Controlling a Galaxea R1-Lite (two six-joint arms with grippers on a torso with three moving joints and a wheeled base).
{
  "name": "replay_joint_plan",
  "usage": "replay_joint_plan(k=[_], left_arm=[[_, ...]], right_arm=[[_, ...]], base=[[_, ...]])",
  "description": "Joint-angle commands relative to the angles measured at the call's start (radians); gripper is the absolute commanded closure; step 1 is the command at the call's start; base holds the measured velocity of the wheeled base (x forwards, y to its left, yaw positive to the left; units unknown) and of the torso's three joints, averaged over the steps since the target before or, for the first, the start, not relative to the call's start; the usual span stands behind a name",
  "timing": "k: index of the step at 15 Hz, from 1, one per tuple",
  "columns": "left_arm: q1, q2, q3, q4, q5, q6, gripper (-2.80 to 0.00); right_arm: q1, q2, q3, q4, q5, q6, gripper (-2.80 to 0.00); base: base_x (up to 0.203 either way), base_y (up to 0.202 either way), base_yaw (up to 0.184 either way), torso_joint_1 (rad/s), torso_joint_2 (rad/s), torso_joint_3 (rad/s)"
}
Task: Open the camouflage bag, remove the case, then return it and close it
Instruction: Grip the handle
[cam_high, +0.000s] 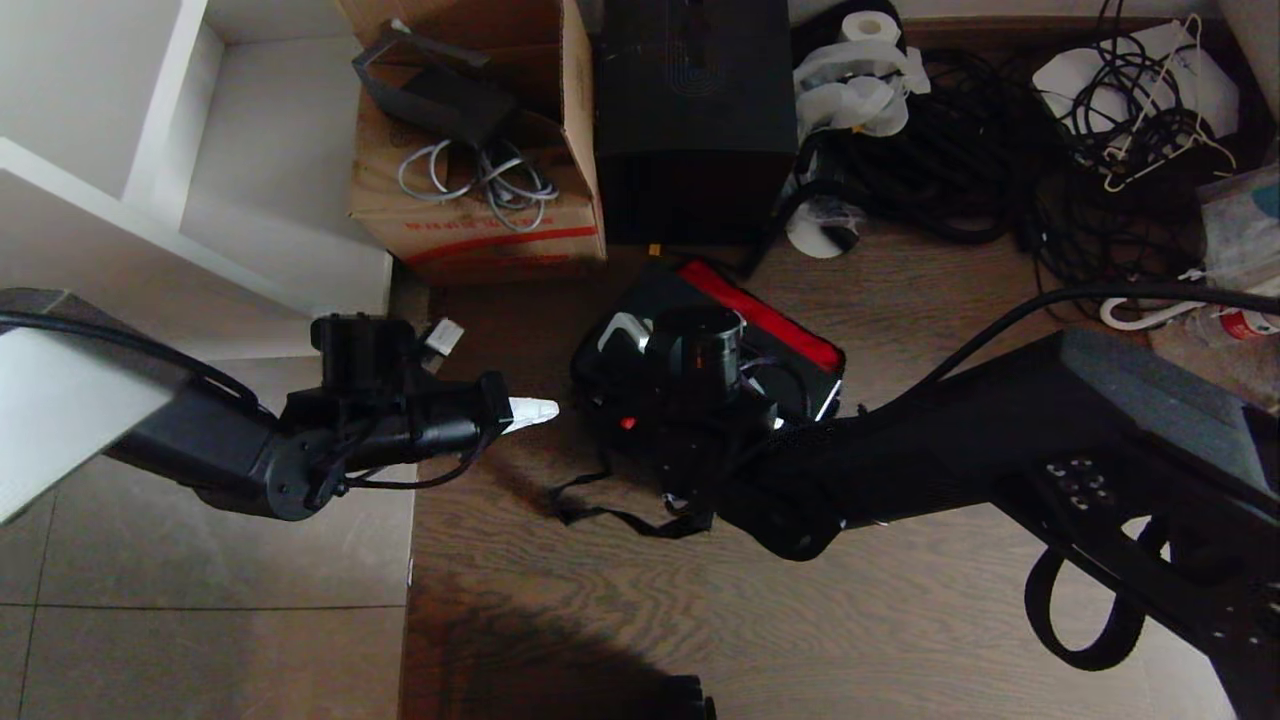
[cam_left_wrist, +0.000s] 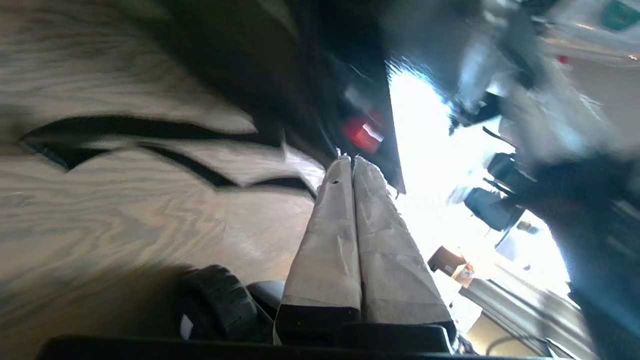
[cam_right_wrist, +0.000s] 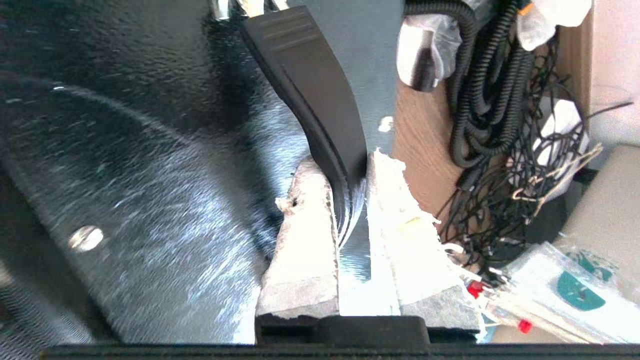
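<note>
**Mia:** Black and shiny, that's the case (cam_right_wrist: 150, 150). Where is it now?

**Ben:** It sits on the open camouflage bag (cam_high: 790, 345), on the wooden floor (cam_high: 600, 620), just in front of the tall black box (cam_high: 695, 120). You can see the bag's red edge behind it.

**Mia:** Who has it?

**Ben:** The right gripper (cam_right_wrist: 352, 170). Its two white fingers (cam_right_wrist: 305, 250) are squeezed nearly together on the case's thin black handle (cam_right_wrist: 310, 85). Only the tips pinch it.

**Mia:** And the other one?

**Ben:** The left gripper (cam_high: 530, 412) hangs just beside the bag, not touching. Its fingers are pressed flat together with nothing between them.

**Mia:** What could go wrong?

**Ben:** I think the handle could slide out. It is smooth and slanted, and the pinch is small. If the case is heavy, it may swing or drop.

**Mia:** Anything else?

**Ben:** The bag is soft, and no one is holding it down. If the case rubs on the side, the bag may come along too. A black strap (cam_high: 610, 515) lies loose on the floor in front and could snag.

**Mia:** What about all that stuff behind?

**Ben:** The cardboard box (cam_high: 480, 210) and the pile of black cables (cam_high: 960, 170) are close. A big swing might bump them.
</note>
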Motion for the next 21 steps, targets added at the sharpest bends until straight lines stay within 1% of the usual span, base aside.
replay_joint_plan(k=[1,3,8,12,15,17,18,21], left_arm=[[0.000,-0.120,0.048,0.000,-0.001,-0.004,0.00],[-0.001,-0.242,0.109,0.005,0.016,-0.004,0.00],[-0.010,-0.578,0.301,0.035,0.103,-0.006,0.00],[-0.011,-0.810,0.391,0.120,0.165,-0.003,0.00],[0.001,-1.011,0.442,0.244,0.216,0.004,0.00],[0.055,-1.085,0.498,0.280,0.231,0.005,0.00],[0.071,-1.105,0.505,0.286,0.241,0.006,0.00],[0.076,-1.173,0.550,0.291,0.295,0.011,0.00]], right_arm=[[0.001,-0.002,-0.003,-0.009,-0.006,-0.006,0.00],[0.001,-0.004,-0.003,-0.010,-0.008,-0.007,0.00],[0.001,-0.004,-0.005,-0.006,-0.012,-0.018,0.00],[0.001,-0.011,-0.002,-0.006,-0.012,-0.025,0.00],[0.001,-0.004,0.003,-0.010,-0.014,-0.022,0.00],[0.001,-0.002,0.013,-0.011,-0.014,-0.023,0.00],[0.001,-0.008,0.017,-0.010,-0.012,-0.024,0.00],[0.000,-0.004,0.027,-0.015,-0.014,-0.021,0.00]], base=[[0.000,0.000,0.000,0.000,0.00,0.000],[0.000,0.000,0.000,0.000,0.00,0.000],[0.000,0.000,0.000,0.000,0.00,0.000],[0.000,0.000,0.000,-0.003,-0.01,0.008],[0.000,0.000,0.000,0.000,0.00,0.000],[0.000,0.000,0.000,0.000,0.00,0.000],[0.000,0.000,0.000,0.000,0.00,0.000],[0.000,0.000,0.000,0.000,0.00,0.000]])
